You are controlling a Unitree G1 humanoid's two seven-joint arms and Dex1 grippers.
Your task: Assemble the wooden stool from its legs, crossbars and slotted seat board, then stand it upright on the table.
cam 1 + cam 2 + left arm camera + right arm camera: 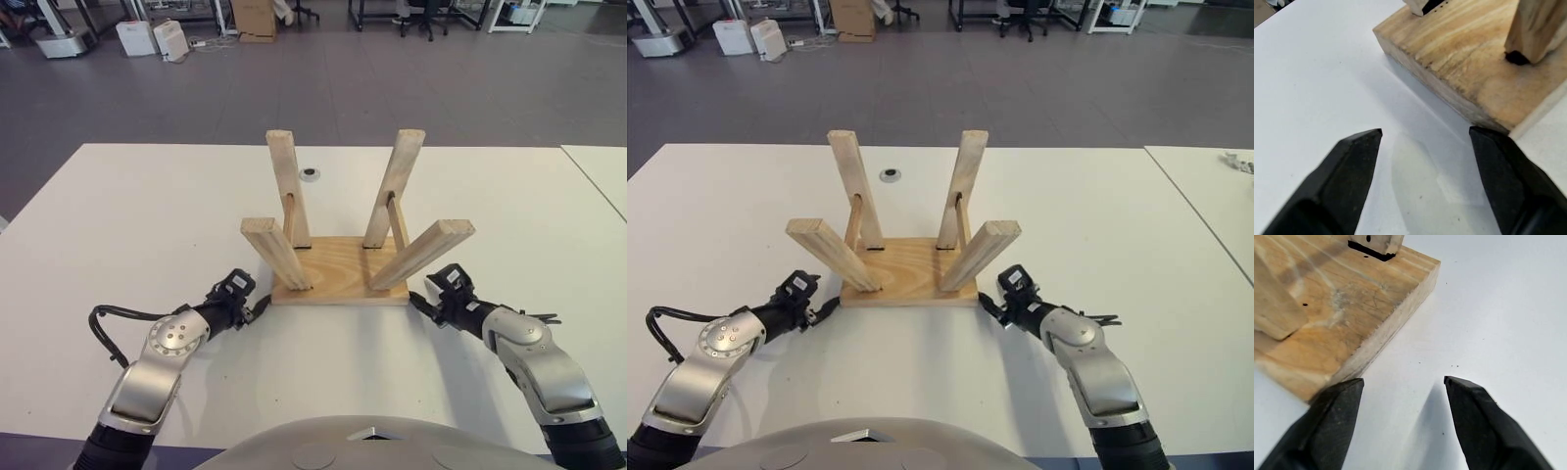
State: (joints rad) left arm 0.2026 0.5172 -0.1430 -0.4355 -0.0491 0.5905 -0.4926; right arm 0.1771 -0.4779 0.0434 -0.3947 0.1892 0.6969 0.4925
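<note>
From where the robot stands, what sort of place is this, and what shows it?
Probably a robotics lab or workshop: large white worktable, office chair and cardboard box on the open grey floor beyond.

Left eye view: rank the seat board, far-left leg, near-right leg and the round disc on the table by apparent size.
1. Seat board.
2. Far-left leg and near-right leg: they look alike, and the near one sits closer to the camera, so unranked.
3. Round disc, smallest by far.
</note>
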